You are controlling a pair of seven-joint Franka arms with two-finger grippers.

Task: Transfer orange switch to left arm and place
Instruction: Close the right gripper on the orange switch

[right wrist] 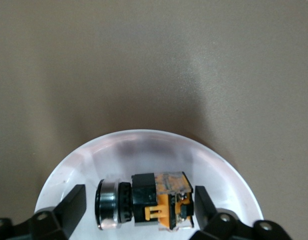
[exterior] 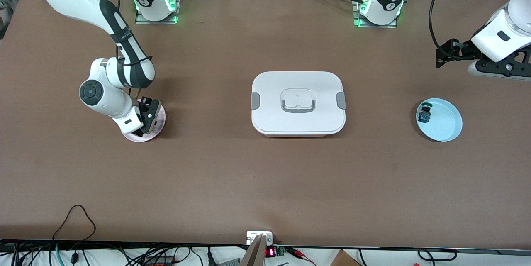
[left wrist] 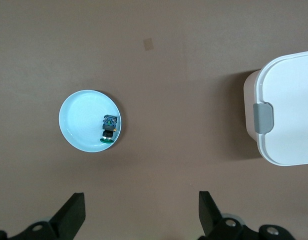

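Sideways on pink plate [right wrist: 144, 150], orange switch [right wrist: 146, 201], right claw [right wrist: 139, 207] astride

The table [exterior: 265, 183] is plain brown. The box [exterior: 298, 103] is white with grey clips. 1 plate [exterior: 446, 123] is pale blue, another [right wrist: 144, 155] pinkish white. The orange switch [right wrist: 154, 202] is black, silver and orange.

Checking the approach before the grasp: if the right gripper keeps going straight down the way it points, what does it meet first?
Most likely the orange switch, lying between the open right gripper fingers on the pink plate; how much gap remains is unclear.
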